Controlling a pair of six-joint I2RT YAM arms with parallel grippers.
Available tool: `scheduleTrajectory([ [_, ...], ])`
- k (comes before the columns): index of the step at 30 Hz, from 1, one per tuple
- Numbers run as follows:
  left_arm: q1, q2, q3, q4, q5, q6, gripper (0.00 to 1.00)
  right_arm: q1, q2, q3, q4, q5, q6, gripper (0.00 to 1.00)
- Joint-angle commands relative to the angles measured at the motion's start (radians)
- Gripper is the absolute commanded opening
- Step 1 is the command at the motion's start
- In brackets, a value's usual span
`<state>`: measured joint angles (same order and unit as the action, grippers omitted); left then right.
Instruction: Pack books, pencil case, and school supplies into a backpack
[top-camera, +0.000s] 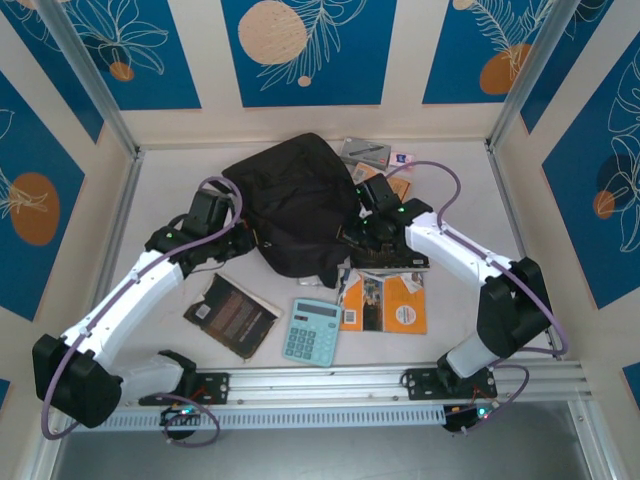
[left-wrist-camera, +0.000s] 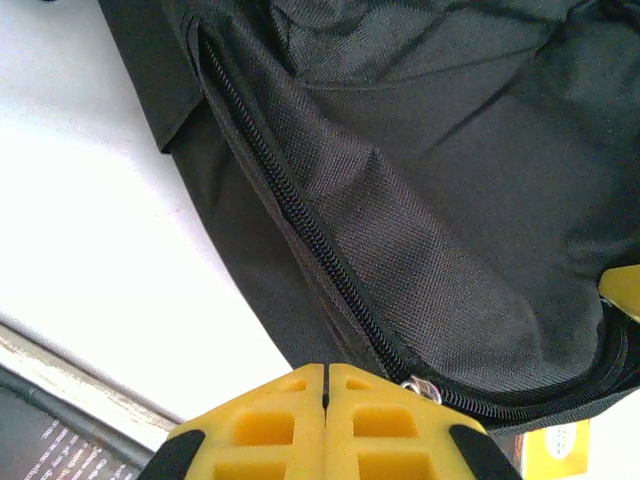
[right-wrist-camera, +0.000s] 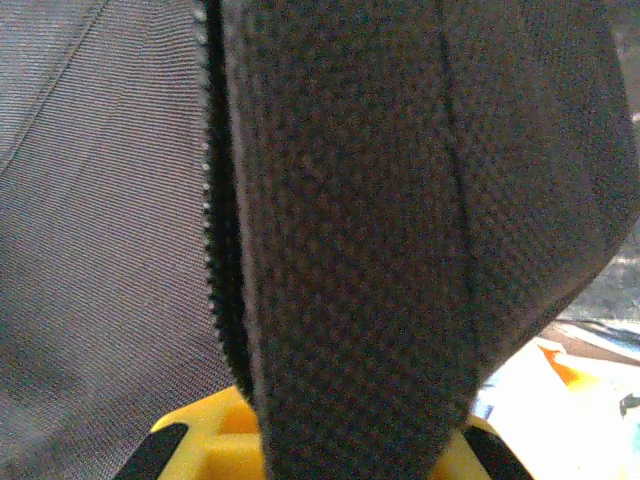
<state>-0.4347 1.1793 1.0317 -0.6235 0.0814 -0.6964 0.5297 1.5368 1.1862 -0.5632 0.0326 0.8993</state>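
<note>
The black backpack (top-camera: 290, 205) lies slumped in the middle of the table. My left gripper (top-camera: 250, 242) is at its lower left edge. In the left wrist view its yellow fingers (left-wrist-camera: 290, 420) are pressed together at the backpack's (left-wrist-camera: 420, 200) zip line, with the metal zip slider (left-wrist-camera: 425, 388) just beside them. My right gripper (top-camera: 352, 232) is at the bag's right side, shut on a flap of backpack fabric (right-wrist-camera: 350, 250) that rises between its fingers. Nearby lie a dark brown book (top-camera: 232, 315), orange books (top-camera: 385, 302), a teal calculator (top-camera: 311, 331), a grey pencil case (top-camera: 363, 151) and a small eraser block (top-camera: 402, 157).
Another orange book (top-camera: 400, 186) pokes out behind the right wrist. The metal rail (top-camera: 330, 385) with the arm bases runs along the near edge. Cage posts and walls close in the table's left, right and back sides.
</note>
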Motion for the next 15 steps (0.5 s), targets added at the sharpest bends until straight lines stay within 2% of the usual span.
scheduleTrajectory([
  [1, 0.039, -0.022, -0.005, -0.016, -0.079, 0.022, 0.00, -0.064, 0.000, 0.024, -0.016, 0.074, -0.065, 0.03],
  [6, 0.011, 0.017, -0.024, 0.088, 0.071, -0.012, 0.00, -0.068, 0.087, 0.136, -0.028, 0.050, -0.123, 0.12],
  [11, -0.094, 0.086, 0.061, 0.142, 0.122, -0.008, 0.00, -0.088, 0.165, 0.279, -0.069, 0.023, -0.170, 0.44],
  [15, -0.148, 0.137, 0.147, 0.156, 0.149, -0.015, 0.00, -0.075, 0.153, 0.364, -0.172, 0.129, -0.162, 0.51],
])
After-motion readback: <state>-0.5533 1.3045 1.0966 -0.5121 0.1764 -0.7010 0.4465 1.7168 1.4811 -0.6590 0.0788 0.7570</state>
